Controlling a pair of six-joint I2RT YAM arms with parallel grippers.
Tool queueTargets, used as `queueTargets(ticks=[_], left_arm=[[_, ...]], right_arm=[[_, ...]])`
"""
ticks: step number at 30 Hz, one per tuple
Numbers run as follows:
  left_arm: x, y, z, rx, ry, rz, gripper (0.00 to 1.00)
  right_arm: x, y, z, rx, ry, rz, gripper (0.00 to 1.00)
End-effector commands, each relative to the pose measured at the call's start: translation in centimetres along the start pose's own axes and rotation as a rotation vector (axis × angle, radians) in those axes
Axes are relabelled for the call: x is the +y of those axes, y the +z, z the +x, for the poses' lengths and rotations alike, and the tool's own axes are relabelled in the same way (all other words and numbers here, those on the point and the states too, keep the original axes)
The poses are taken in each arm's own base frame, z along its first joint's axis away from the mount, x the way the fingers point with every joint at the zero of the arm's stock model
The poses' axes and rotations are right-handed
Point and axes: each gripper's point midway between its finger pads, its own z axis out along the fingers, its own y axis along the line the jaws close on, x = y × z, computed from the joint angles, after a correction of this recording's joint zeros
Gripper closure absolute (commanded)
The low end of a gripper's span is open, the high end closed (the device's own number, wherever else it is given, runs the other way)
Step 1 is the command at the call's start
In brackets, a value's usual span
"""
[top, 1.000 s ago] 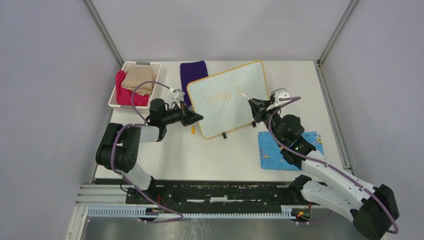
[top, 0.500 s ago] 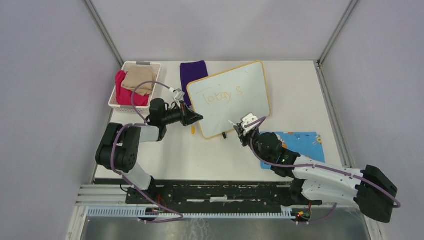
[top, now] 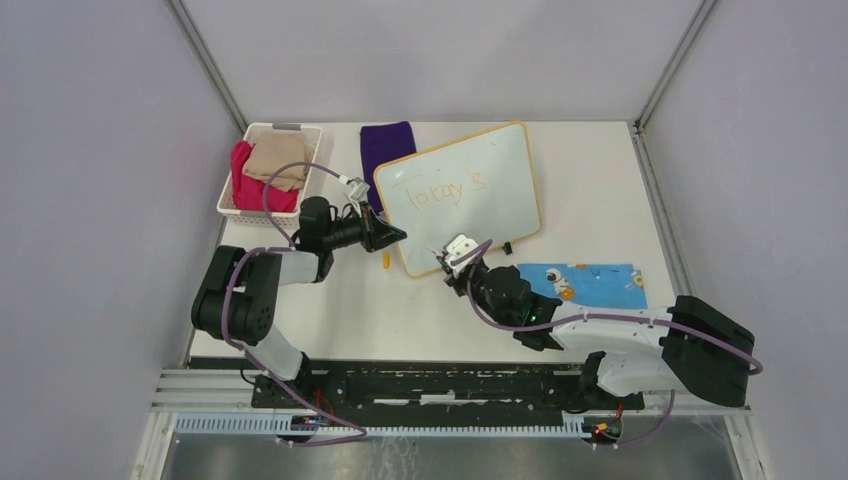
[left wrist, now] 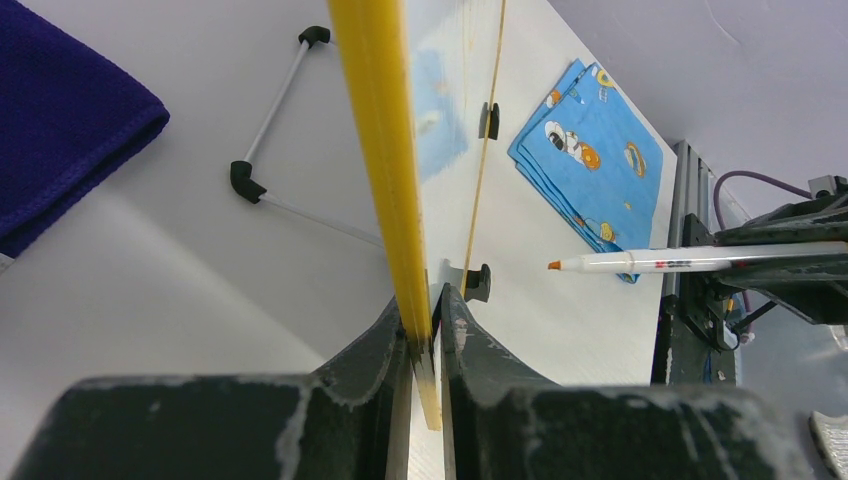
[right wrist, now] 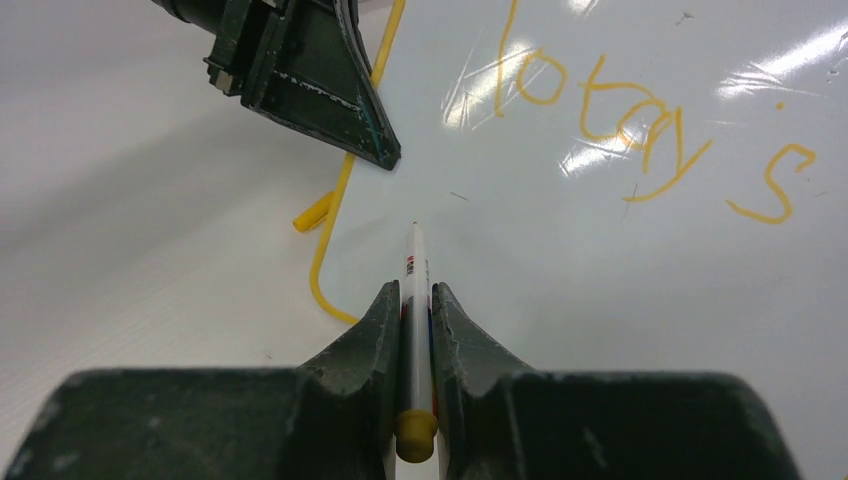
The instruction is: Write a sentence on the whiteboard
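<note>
Across the far half of the white counter (top: 600, 170) lies the whiteboard (top: 500, 205), turned at a slant, with one yellow-orange line of the sentence (top: 445, 190) reading "Today s" on its upper part. The left end effector (top: 398, 237) is clamped on the board's yellow frame at its left edge. Behind the board's far left corner sits a purple cloth (top: 385, 145), and further left a white basket (top: 228, 210) holds pink and tan fabric. A blue cartoon-print cloth (top: 590, 283) lies off the board's near right corner, partly under the right arm. The right end effector (right wrist: 410, 295) grips a white marker (right wrist: 415, 260) over the board's blank lower-left area, close beside the left fingers; the left wrist view shows a gap between tip and board. A yellow cap (right wrist: 312, 213) rests on the counter just outside the frame.
</note>
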Motion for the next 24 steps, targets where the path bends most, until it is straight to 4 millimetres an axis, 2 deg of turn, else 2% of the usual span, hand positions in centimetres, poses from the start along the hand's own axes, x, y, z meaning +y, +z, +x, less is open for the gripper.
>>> queueTargets(ticks=[1,8,12,19,24], left_arm=[[2.7,0.0,2.5,0.061,0.014,-0.110,0.98],[2.8,0.0,2.6,0.064,0.011,-0.111,0.98],[2.9,0.1,2.7,0.067,0.007,-0.108,0.98],[2.8,0.0,2.7,0.067,0.006,-0.109,0.98],[2.8,0.0,2.6,0.067,0.008,-0.109,0.98]], right_arm=[[0.3,0.6,-4.6,-0.141,0.027,0.006,1.00],[-0.3,-0.8,-3.4,-0.157,0.008,0.052,1.00],[0.1,-1.0,-3.0,-0.153,0.003,0.037,1.00],[1.9,-0.5,-3.5,-0.167,-0.013,-0.006,1.00],[2.2,0.1,-3.6,-0.162,-0.003,-0.002,1.00]])
